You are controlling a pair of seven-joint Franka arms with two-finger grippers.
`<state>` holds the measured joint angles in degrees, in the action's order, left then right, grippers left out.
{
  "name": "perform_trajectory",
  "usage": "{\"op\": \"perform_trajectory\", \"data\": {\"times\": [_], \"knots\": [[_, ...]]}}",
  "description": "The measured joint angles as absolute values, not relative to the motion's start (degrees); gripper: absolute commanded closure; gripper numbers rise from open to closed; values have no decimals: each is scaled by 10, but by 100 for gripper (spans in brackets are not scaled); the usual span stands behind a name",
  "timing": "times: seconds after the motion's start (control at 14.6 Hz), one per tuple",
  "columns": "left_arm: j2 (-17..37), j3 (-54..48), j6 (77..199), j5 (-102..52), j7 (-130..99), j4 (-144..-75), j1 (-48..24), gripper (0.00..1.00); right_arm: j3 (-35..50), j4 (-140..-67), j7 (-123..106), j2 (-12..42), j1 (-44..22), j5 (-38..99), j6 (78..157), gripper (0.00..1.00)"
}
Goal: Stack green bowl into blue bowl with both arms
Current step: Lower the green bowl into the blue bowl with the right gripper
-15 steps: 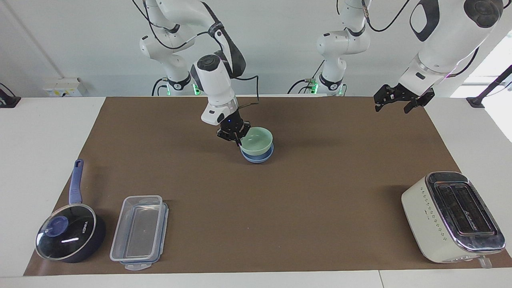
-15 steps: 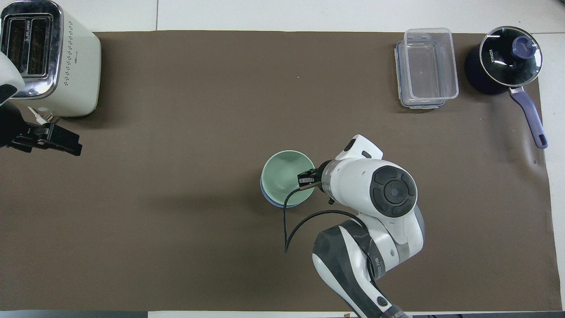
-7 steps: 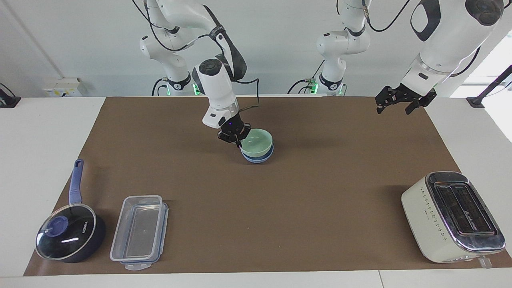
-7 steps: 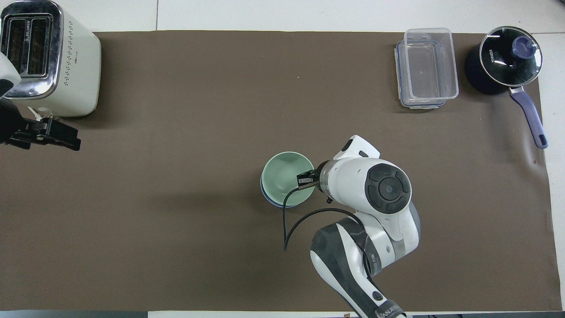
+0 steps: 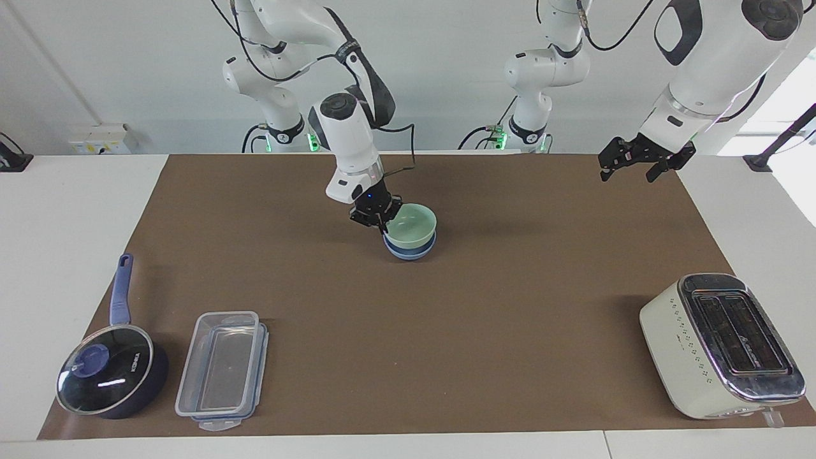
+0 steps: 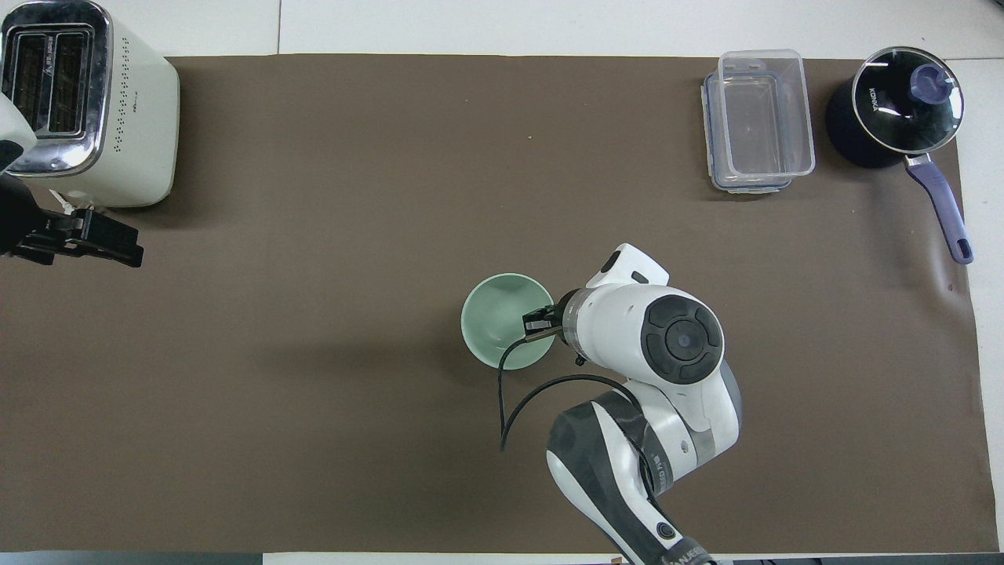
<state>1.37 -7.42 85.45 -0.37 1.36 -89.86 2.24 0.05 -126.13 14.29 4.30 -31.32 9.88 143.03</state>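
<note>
The right pincer [image 5: 380,218] is at the rim of the green bowl [image 5: 411,229], on the side toward the right arm's end of the surface [image 5: 510,319]; one finger is inside the bowl and one outside, closed on the rim. The green bowl sits inside the blue bowl [image 5: 408,251], mouth upward, and only a low band of the blue bowl shows under it in the facing view. In the overhead view the green bowl [image 6: 500,319] covers the blue one fully, so the two are well aligned. The green bowl itself holds nothing. Both bowls are round, so they have no long axis.

From this pincer toward the right arm's end and farther from the robots, a clear plastic container [image 5: 221,370] lies with nothing in it, its long side running away from the robots. Just beside it, closer to the surface's end, is a dark blue saucepan [image 5: 111,373] with a glass lid on it; its handle points toward the robots.

The left pincer [image 5: 641,162] hangs in the air over the edge of the brown mat at the left arm's end, fingers spread apart and holding nothing; this arm waits. Under it and farther from the robots stands a white toaster [image 5: 720,347], slots upward.
</note>
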Motion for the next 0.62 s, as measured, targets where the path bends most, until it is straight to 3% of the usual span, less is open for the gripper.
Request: {"op": "perform_trajectory", "data": {"times": [0.07,0.14,0.21,0.27,0.62], "knots": [[14,-74,855,-4,14,-899,22,0,0,-1261,143,43,-313,99,1430,100],[14,-74,855,-4,14,-899,22,0,0,-1261,143,43,-313,99,1430,70],[14,-74,854,-4,14,-899,22,0,0,-1261,143,43,-313,99,1430,10],[14,-74,854,-4,14,-899,22,0,1,-1261,143,43,-313,99,1430,0],[14,-74,854,-4,13,-899,22,0,-1,-1258,143,31,-312,99,1415,0]]}}
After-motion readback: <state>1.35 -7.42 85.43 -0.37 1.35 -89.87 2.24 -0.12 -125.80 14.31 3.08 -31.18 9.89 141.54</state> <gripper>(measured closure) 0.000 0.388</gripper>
